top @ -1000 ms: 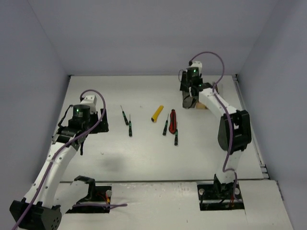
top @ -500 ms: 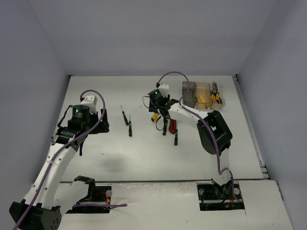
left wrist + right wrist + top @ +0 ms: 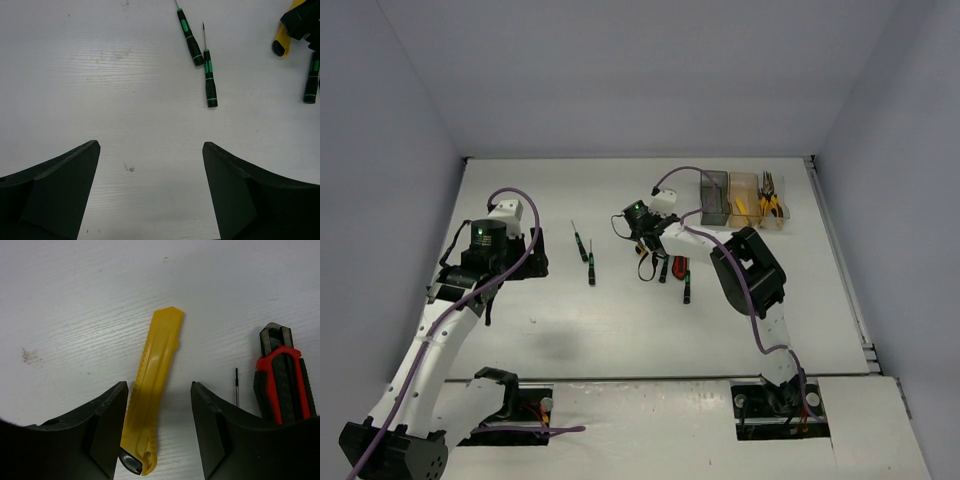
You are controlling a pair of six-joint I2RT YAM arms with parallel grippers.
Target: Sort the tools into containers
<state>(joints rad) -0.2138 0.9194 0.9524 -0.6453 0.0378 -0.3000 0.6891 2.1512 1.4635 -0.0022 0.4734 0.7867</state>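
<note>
My right gripper (image 3: 159,385) is open and low over the table, one finger on each side of the yellow utility knife (image 3: 152,390), which lies flat. The red-and-black utility knife (image 3: 282,375) lies just right of it, with a thin screwdriver tip (image 3: 236,385) between. In the top view the right gripper (image 3: 645,238) covers most of the yellow knife. Two black-green screwdrivers (image 3: 582,245) (image 3: 591,268) lie left of centre, two more (image 3: 664,268) (image 3: 687,285) by the red knife (image 3: 680,262). My left gripper (image 3: 150,150) is open and empty over bare table.
Three bins stand at the back right: smoky grey (image 3: 713,196), amber (image 3: 744,198) and clear (image 3: 772,202) holding yellow-handled pliers. The left wrist view shows the two left screwdrivers (image 3: 210,80) ahead and to the right. Enclosure walls rise on three sides.
</note>
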